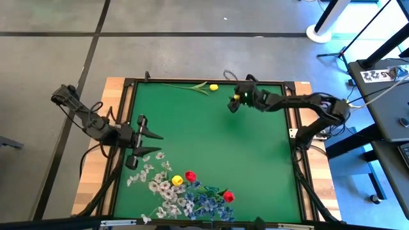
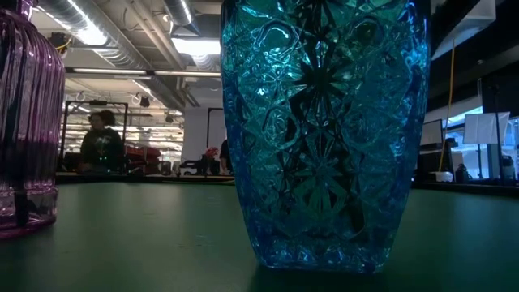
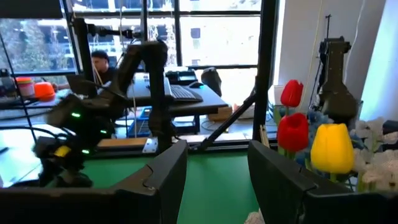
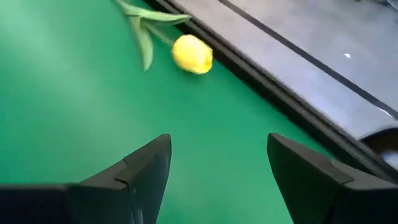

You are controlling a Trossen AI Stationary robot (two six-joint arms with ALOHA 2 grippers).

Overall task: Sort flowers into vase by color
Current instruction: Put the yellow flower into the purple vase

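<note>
Two dark jointed arms trailing black cables, each ending in two flat, tapered black fingers [image 4: 146, 174] (a green light on the right wrist).

Two yellow tulips [image 1: 213, 86], two red tulips [image 1: 190, 176], two vases [image 2: 324, 130].

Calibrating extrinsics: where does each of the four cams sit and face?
High: overhead, straight down on green table; both arms, left gripper, right gripper.
Low: table level, behind cut-glass blue vase; no arms.
Left wrist: past its open fingers at red tulips.
Right wrist: down at lone yellow tulip.
Shared: that tulip also in high view.
</note>
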